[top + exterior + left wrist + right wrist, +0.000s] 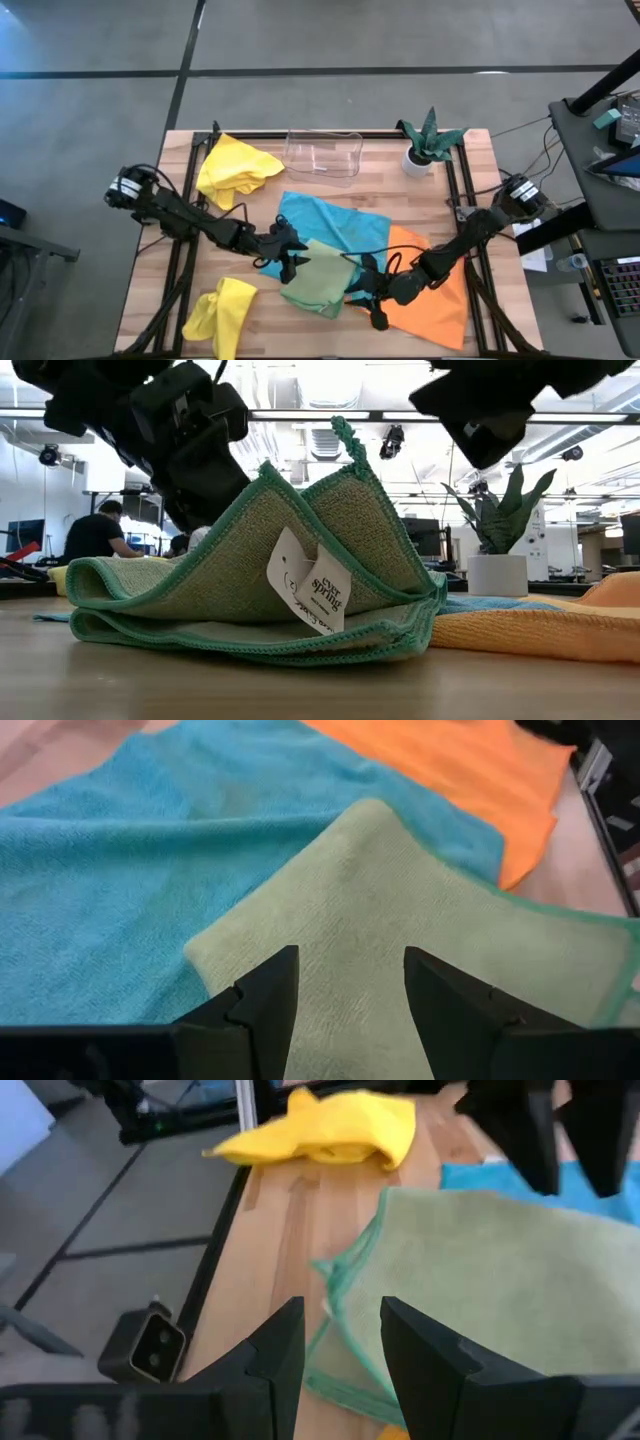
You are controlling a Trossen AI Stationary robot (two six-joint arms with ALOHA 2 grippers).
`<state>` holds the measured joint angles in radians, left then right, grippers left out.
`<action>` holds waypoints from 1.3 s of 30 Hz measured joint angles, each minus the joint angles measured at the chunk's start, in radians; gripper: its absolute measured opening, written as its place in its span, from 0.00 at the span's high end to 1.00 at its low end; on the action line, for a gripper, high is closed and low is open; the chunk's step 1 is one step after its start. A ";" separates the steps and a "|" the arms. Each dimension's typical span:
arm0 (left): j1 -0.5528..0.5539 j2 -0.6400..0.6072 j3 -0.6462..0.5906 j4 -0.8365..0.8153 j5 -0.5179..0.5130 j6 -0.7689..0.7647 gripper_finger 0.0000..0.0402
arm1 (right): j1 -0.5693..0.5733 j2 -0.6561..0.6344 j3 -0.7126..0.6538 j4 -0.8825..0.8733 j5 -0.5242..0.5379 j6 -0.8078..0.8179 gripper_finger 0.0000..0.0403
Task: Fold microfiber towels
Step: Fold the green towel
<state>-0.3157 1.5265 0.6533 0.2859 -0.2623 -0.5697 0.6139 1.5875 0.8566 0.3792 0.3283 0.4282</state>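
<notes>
Two arms meet over the green towel (322, 279) in the middle of the worktop (160, 270). The green towel lies partly folded, on top of the blue towel (330, 222) and beside the orange towel (435, 290). The low view shows its top part standing up in a peak, with a white tag hanging on the near side.

The left gripper (287, 252) hangs at the green towel's left edge. Its jaws stand apart, and in the left wrist view the green cloth lies just past them, with nothing between them. The right gripper (368, 298) is at the towel's right edge, where green meets orange. Its jaws are apart too and hold nothing; in the right wrist view the towel's stitched edge lies right ahead of them.

So the towel sits between the two grippers, and both are about as near. Its long side seems to run from one gripper toward the other.

One yellow towel (237, 168) lies bunched at the far left. The other yellow one (220, 312) lies at the near left.
</notes>
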 joint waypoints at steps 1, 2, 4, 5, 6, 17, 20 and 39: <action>0.000 0.010 0.000 0.002 0.000 0.000 0.59 | 0.006 0.019 0.019 0.000 -0.015 -0.012 0.69; 0.000 0.018 0.000 -0.004 0.000 0.000 0.59 | 0.016 0.039 0.040 0.002 -0.030 -0.034 0.69; 0.002 0.043 0.002 -0.002 0.001 0.000 0.59 | 0.037 0.073 0.081 -0.012 -0.041 -0.084 0.69; 0.003 0.051 0.003 -0.003 0.002 0.000 0.59 | 0.046 0.090 0.104 -0.025 -0.040 -0.104 0.69; 0.004 0.058 0.003 -0.007 0.002 0.000 0.59 | 0.052 0.105 0.128 -0.043 -0.041 -0.119 0.69; 0.020 0.103 0.001 -0.005 0.002 -0.027 0.59 | 0.041 0.228 0.339 -0.311 0.294 -0.150 0.69; 0.020 0.117 0.000 -0.006 0.003 -0.030 0.59 | 0.027 0.277 0.356 -0.315 0.292 -0.140 0.69; 0.020 0.121 0.006 0.000 -0.053 -0.080 0.59 | 0.050 0.373 0.365 -0.327 -0.019 -0.077 0.75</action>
<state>-0.2955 1.6470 0.6590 0.2863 -0.3157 -0.6498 0.6636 1.9606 1.2217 0.0521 0.3088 0.3508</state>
